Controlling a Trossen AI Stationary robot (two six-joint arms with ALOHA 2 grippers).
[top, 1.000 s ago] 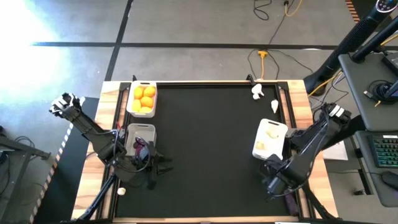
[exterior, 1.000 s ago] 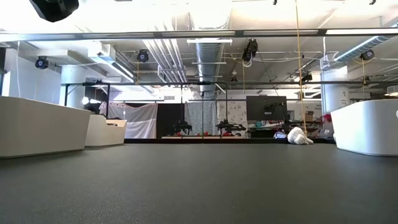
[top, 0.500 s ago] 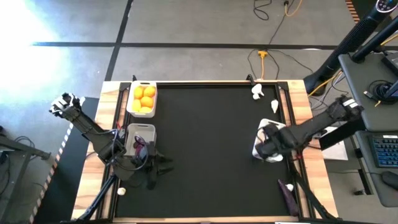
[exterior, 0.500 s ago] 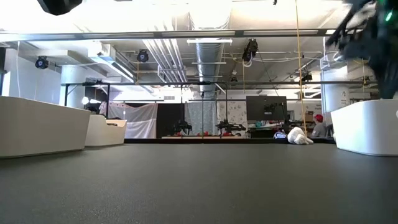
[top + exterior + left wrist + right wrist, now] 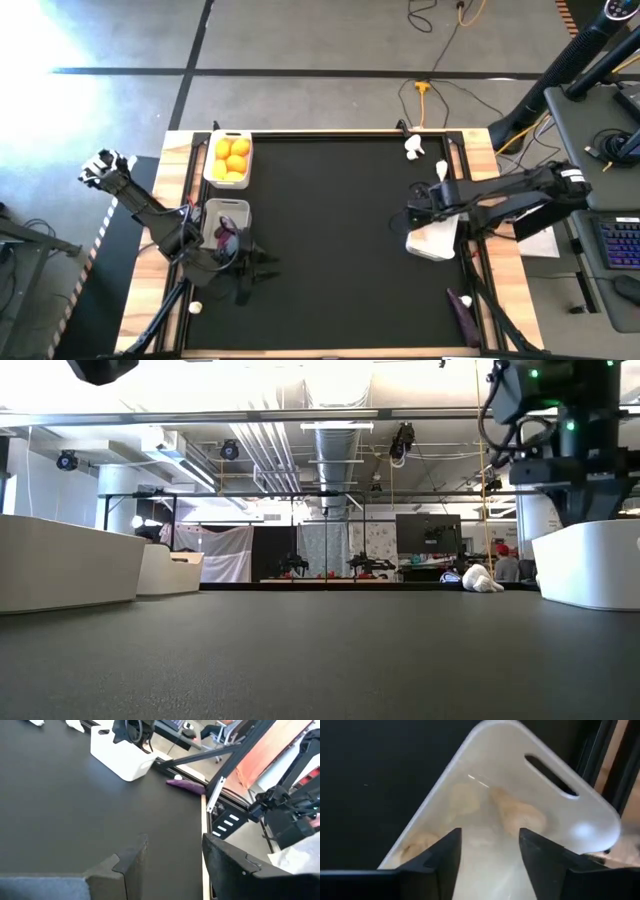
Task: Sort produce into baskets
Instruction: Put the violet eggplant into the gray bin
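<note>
Three white baskets stand on the black table. The far-left one holds yellow-orange citrus, the one nearer on the left holds purple eggplants, and the right one holds garlic bulbs. My right gripper hangs open and empty over the right basket. My left gripper is open and empty, low over the table beside the eggplant basket. Two garlic bulbs lie at the far right. One eggplant lies by the near right edge; it also shows in the left wrist view.
A small white piece lies on the black mat at the near left. Metal rails run along the table's left and right sides. The black mat between the left and right baskets is wide and bare. Cables and desks stand beyond the table.
My right gripper has risen from the table's near right corner and swung toward the far edge and a little left. It now hangs over the garlic basket. The eggplant at the near right, hidden under the arm before, now shows.
</note>
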